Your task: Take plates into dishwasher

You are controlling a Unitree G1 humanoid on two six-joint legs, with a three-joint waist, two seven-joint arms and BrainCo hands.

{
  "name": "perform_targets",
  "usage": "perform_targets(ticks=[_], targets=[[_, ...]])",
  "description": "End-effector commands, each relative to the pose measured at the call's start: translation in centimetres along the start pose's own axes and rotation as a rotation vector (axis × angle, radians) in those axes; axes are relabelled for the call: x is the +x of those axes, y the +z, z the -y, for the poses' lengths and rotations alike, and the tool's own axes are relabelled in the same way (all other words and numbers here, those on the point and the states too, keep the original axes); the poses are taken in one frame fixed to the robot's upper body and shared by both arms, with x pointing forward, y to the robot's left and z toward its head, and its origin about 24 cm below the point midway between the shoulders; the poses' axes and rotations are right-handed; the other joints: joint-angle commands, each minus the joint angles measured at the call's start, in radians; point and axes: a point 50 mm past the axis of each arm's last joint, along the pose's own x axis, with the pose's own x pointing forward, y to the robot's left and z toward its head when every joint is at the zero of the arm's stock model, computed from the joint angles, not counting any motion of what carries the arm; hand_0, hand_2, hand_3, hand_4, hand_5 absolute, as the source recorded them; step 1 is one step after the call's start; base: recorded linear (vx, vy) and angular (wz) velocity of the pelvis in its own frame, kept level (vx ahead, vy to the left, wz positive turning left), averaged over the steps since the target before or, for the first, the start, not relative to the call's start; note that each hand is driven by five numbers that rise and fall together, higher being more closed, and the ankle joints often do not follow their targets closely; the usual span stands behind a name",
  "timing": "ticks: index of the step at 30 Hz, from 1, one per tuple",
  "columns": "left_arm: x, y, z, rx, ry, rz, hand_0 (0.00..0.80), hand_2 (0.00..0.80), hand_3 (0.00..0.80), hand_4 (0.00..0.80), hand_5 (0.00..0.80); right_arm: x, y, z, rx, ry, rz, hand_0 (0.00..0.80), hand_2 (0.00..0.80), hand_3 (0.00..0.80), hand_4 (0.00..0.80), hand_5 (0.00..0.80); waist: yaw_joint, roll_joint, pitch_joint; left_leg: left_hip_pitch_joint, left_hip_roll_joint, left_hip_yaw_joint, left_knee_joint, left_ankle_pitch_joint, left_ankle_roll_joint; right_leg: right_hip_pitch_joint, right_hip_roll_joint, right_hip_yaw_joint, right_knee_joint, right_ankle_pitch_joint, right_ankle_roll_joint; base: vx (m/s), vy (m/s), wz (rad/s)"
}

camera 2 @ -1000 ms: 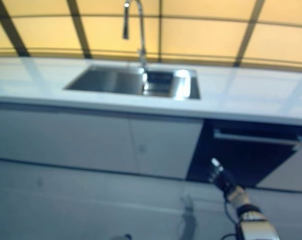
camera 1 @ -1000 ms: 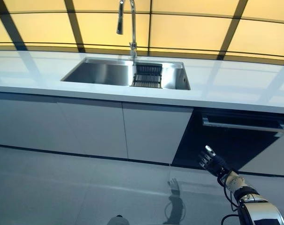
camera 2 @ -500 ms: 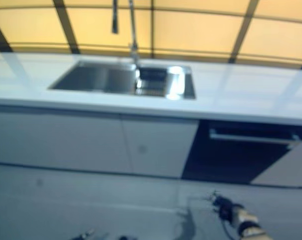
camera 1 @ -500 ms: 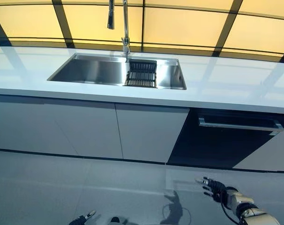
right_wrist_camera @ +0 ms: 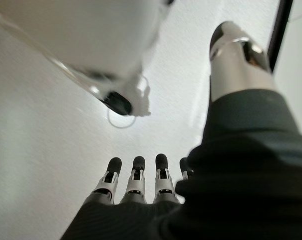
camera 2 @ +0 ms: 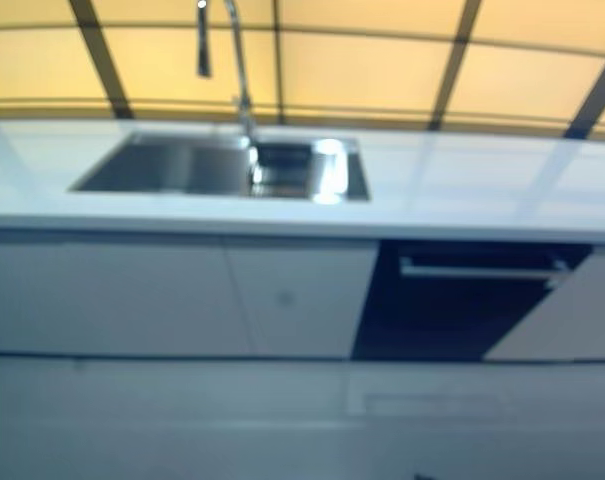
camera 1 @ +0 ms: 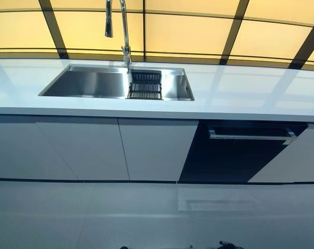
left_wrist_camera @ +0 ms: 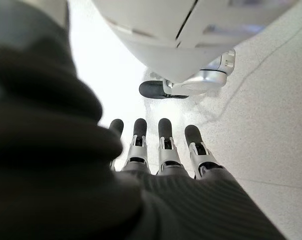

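Both my hands hung low over the pale floor (camera 1: 94, 218), away from the counter (camera 1: 240, 93). My left hand (left_wrist_camera: 160, 150) showed in its wrist view with fingers straight and loose, holding nothing, with floor and a white and silver robot part past the tips. My right hand (right_wrist_camera: 136, 182) was the same in its own wrist view: fingers relaxed in a row, thumb (right_wrist_camera: 235, 60) standing apart, nothing held. From the head views, just a dark tip of the right hand showed at the lower edge. No plates could be made out in any view; I could not tell where they were. The dishwasher (camera 1: 240, 155) sat under the counter, on my right, a dark front with a silver bar handle (camera 1: 250, 137) near its top, door shut. It stood well apart from both hands, up and ahead of them. To its left ran white cabinet doors (camera 1: 151, 150). Above those, a steel sink (camera 1: 89, 83) was let into the counter, with a dark slatted rack (camera 1: 145, 85) in its right part and a tall tap (camera 1: 123, 31) behind it.
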Motion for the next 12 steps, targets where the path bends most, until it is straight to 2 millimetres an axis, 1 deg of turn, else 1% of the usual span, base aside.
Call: perform_targets(ticks=[1,3,7,12], targets=[[0.1,0.4,1.2,0.077,-0.007,-0.024,0.0,0.0,0.0,0.0,0.0,0.1,2.6,-0.3,0.038,0.007,0.049,0.0,0.0,0.0,0.0,0.0,-0.003,-0.013,0.032,-0.006,-0.031,-0.011,-0.002,-0.034,0.07,0.027,-0.007,-0.005,0.011,-0.014,-0.007,0.0,0.0,0.0],[0.1,0.8,1.2,0.08,-0.016,-0.017,0.0,0.0,0.0,0.0,0.0,0.1,2.8,-0.7,0.034,0.022,0.044,0.0,0.0,0.0,0.0,0.0,-0.008,-0.009,0.032,-0.005,-0.033,-0.01,-0.002,-0.035,0.069,0.026,-0.005,-0.003,0.012,-0.016,-0.008,0.0,0.0,0.0],[0.0,1.6,1.5,0.059,-0.042,0.009,0.0,0.0,0.0,0.0,0.0,0.1,2.7,-0.8,0.022,0.025,0.034,0.0,0.0,0.0,0.0,0.0,-0.01,-0.007,0.034,-0.005,-0.035,-0.01,-0.002,-0.037,0.069,0.024,-0.006,-0.004,0.015,-0.018,-0.007,0.0,0.0,0.0],[0.0,1.8,1.6,0.052,-0.025,0.033,0.0,0.0,0.0,0.0,0.0,0.1,2.5,-0.6,0.026,0.012,0.017,0.0,0.0,0.0,0.0,0.0,-0.01,-0.008,0.033,0.001,-0.038,-0.01,-0.002,-0.042,0.073,0.029,-0.006,-0.003,0.014,-0.019,-0.007,0.0,0.0,0.0]])
